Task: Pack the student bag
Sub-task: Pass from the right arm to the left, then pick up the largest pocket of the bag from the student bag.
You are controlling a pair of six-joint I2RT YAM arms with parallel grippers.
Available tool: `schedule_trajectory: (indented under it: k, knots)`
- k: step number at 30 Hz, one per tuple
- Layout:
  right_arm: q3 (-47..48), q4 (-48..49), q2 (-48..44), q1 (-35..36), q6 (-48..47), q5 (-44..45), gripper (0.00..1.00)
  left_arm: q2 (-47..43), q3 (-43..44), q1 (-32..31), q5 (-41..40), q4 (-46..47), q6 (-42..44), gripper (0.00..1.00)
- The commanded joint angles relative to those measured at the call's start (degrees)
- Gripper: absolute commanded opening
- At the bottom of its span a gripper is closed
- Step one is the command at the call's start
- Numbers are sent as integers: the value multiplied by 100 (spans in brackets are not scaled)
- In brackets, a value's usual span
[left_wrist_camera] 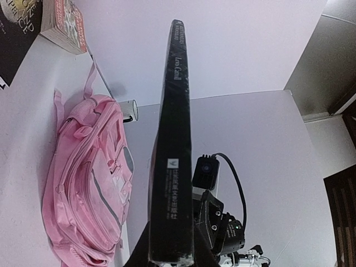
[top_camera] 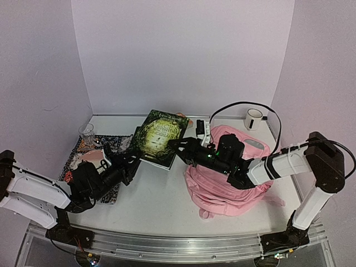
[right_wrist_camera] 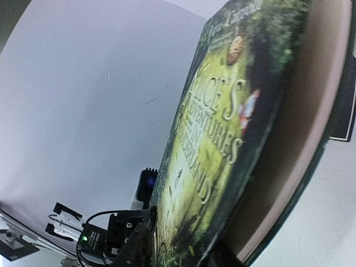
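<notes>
The student bag (top_camera: 222, 194) is a soft pink backpack lying right of centre, partly under my right arm; it also shows in the left wrist view (left_wrist_camera: 83, 183). A green hardcover book (top_camera: 159, 135), Alice's Adventures in Wonderland, is held tilted above the table between both grippers. My left gripper (top_camera: 135, 157) is shut on its lower left edge, the black spine (left_wrist_camera: 173, 167) running up from between its jaws (left_wrist_camera: 171, 258). My right gripper (top_camera: 173, 143) is shut on the book's right edge; the cover (right_wrist_camera: 222, 139) fills the right wrist view above this gripper (right_wrist_camera: 189, 256).
A white mug (top_camera: 253, 118) stands at the back right beside a black cable. A clear glass (top_camera: 86, 132) and a patterned flat item (top_camera: 92, 147) lie at the left. More books (left_wrist_camera: 67, 25) show in the left wrist view. Walls close the back and sides.
</notes>
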Motion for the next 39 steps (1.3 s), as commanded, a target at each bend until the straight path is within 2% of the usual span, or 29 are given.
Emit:
schedule_trajectory:
  k: [1, 5, 9, 11, 16, 19, 21, 28, 39]
  knots:
    - [-159, -119, -454, 135, -585, 46, 43, -222, 80, 24, -328, 1012, 298, 0]
    - [-287, -1150, -997, 126, -1159, 435, 60, -381, -77, 28, -513, 1003, 669, 0]
    - [-65, -2939, -1468, 84, -1994, 818, 73, -435, -201, 79, -596, 983, 848, 0]
    - [139, -4084, -1618, 44, -2559, 957, 79, -417, -261, 171, -503, 957, 806, 0]
    - [483, -6148, -1859, 7, -3570, 1483, 90, -335, -248, 675, 133, 563, 512, 0]
    - [765, -7276, -1830, 9, -4028, 1660, 92, -351, -141, 842, 441, 128, 468, 0]
    - [907, -7848, -1775, 6, -4309, 1639, 91, -394, 36, 954, 662, -501, 503, 0]
    - [1502, -9447, -1111, 241, -4966, 1773, 89, -611, 226, 1422, 1199, -1501, 605, 0]
    - [1766, -10396, -463, 412, -5274, 2336, 82, -962, 413, 1665, 1631, -2353, 923, 0]
